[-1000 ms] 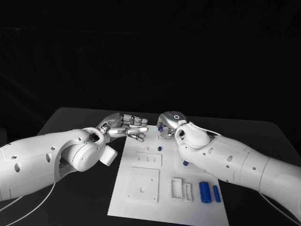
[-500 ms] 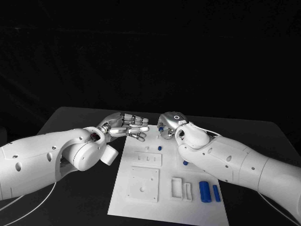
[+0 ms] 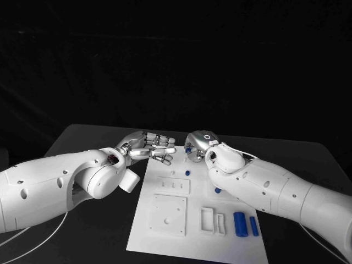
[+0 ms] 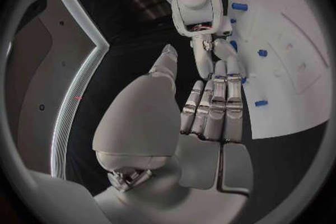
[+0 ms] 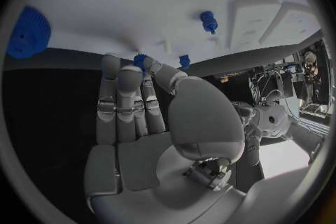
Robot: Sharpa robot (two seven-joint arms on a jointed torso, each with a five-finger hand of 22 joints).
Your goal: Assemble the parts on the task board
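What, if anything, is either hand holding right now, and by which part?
The right hand pinches a small blue part at its fingertips, near the far edge of the task board; which end it grips cannot be told. The left hand holds nothing.

Robotics lab or test cell, staged for recording. Black bench (image 3: 97,137) against black backdrop, dark all round. White task board (image 3: 164,231) with moulded recesses and small blue parts (image 3: 240,224) laid out like test fixture. Right wrist view: cluttered equipment and cabling beyond bench edge. Left wrist view: curved pale panel with light strip, dark wall behind.
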